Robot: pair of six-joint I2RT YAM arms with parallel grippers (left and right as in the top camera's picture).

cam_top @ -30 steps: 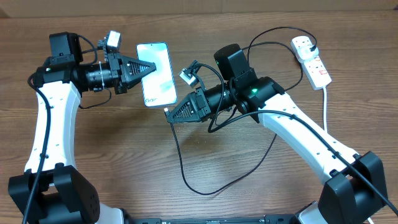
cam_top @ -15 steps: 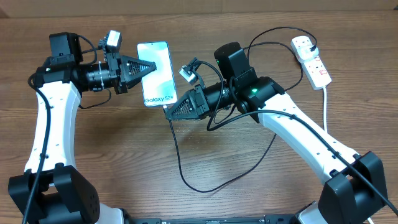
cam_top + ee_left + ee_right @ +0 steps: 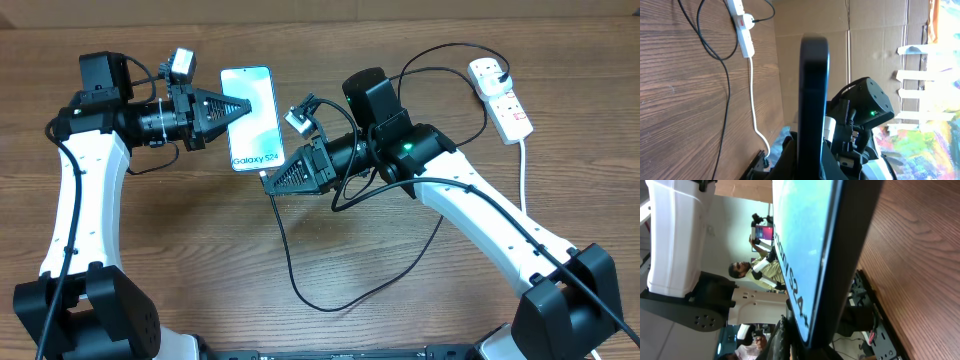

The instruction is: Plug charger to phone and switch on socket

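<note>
Near table's upper middle, left gripper (image 3: 243, 108) pinches phone (image 3: 258, 130) by its side while right gripper (image 3: 268, 186), closed on charger (image 3: 286, 245) tip, meets its lower edge: slight misalignment could jam tip beside port, twisting phone in the pinch.

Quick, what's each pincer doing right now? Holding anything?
Left pincer: closed on the phone.
Right pincer: closed on the charger tip, at the phone's end.

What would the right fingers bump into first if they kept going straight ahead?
The left arm. The right fingers, holding the charger, point left, just below the phone's bottom end, right up close. They may already touch; depth is unclear.
</note>
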